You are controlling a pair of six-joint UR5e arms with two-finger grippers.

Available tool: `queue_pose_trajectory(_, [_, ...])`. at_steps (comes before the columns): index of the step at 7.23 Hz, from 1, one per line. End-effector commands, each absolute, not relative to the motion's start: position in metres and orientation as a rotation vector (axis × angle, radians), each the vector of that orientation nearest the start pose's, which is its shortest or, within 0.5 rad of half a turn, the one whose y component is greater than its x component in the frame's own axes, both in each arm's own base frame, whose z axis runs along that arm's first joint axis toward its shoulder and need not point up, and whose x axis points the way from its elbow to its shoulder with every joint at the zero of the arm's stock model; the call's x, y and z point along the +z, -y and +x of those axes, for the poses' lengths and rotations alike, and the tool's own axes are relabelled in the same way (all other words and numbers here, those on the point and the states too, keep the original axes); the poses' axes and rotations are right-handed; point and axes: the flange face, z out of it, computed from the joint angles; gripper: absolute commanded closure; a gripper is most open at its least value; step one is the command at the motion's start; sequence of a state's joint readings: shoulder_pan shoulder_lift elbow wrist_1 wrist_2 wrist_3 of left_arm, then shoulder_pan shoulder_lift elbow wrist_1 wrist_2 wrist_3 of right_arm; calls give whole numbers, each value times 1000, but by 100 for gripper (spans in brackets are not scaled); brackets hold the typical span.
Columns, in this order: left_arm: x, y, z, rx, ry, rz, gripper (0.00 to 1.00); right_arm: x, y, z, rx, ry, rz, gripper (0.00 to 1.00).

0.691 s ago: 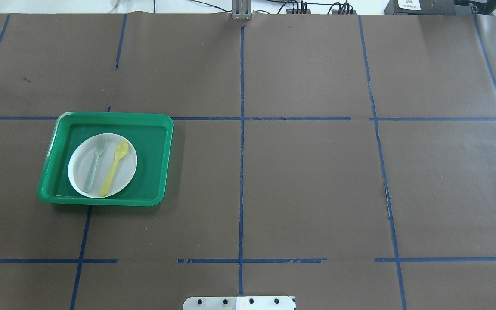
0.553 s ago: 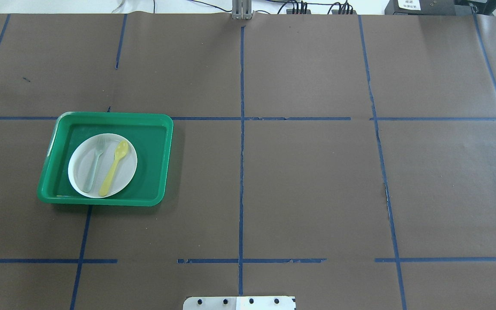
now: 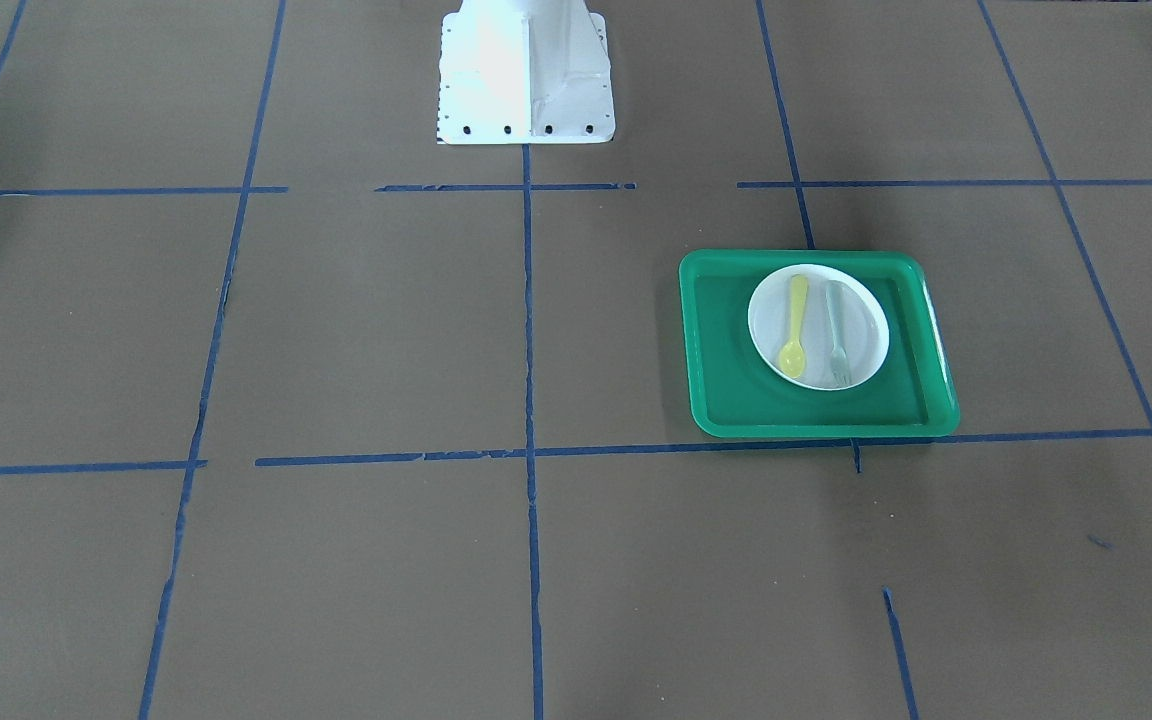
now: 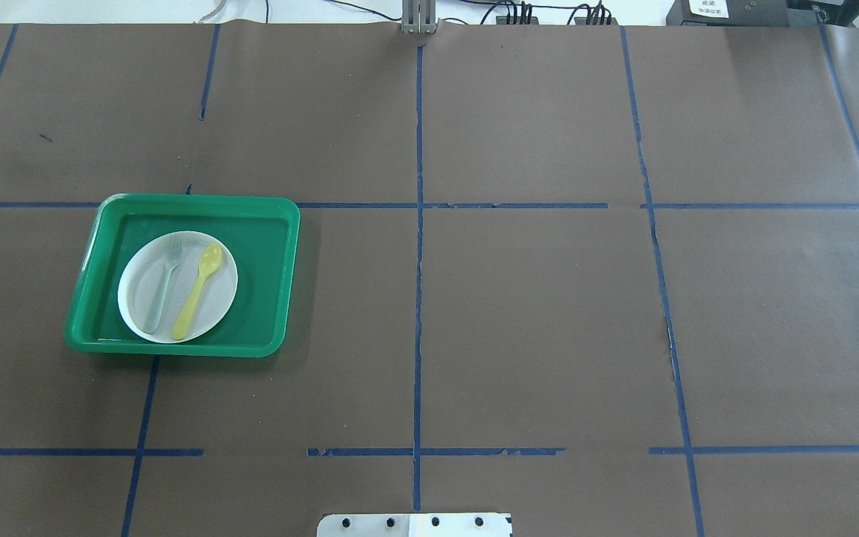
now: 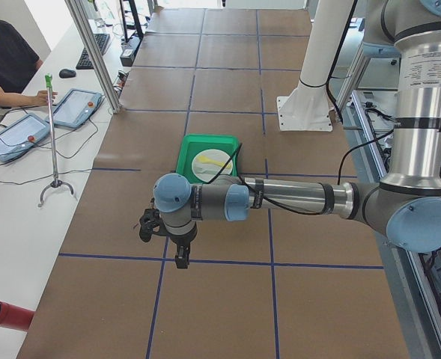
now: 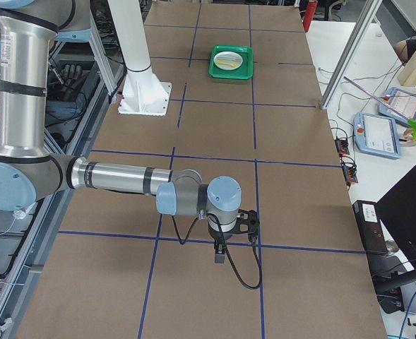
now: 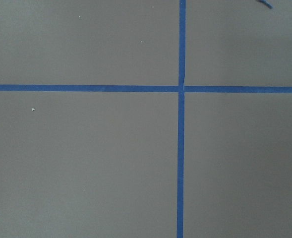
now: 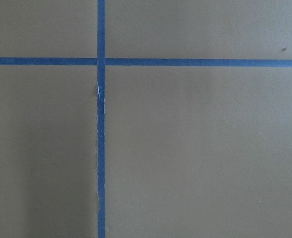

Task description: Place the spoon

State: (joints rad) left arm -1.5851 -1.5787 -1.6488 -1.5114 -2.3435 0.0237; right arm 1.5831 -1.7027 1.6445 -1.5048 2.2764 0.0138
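The pale yellow spoon (image 4: 197,291) lies on a white plate (image 4: 218,300) beside a grey-green fork (image 4: 163,283), inside a green tray (image 4: 274,276) on the table's left half. It also shows in the front view (image 3: 794,335). Neither gripper is in the overhead or front view. The left gripper (image 5: 180,256) hangs over bare table well short of the tray in the left side view. The right gripper (image 6: 220,251) hangs over the table's far right end in the right side view. I cannot tell whether either is open or shut. Both wrist views show only brown paper and blue tape.
Brown paper with blue tape grid lines covers the table. The white robot base plate (image 3: 524,95) stands at the table's robot-side edge. Operators, tablets (image 5: 74,107) and a frame post (image 5: 93,52) are beyond the far edge.
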Motion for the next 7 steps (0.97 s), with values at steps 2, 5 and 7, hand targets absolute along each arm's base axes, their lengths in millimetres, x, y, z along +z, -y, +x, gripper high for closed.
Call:
queue_pose_trajectory(2, [505, 494, -31, -33, -755, 152, 0, 682, 435, 74, 22, 706, 7, 0])
queue_pose_trajectory(5, [412, 470, 85, -103, -858, 108, 0, 682, 435, 74, 21, 706, 7, 0])
queue_pose_trajectory(7, [389, 456, 181, -170, -885, 115, 0, 682, 435, 74, 22, 706, 7, 0])
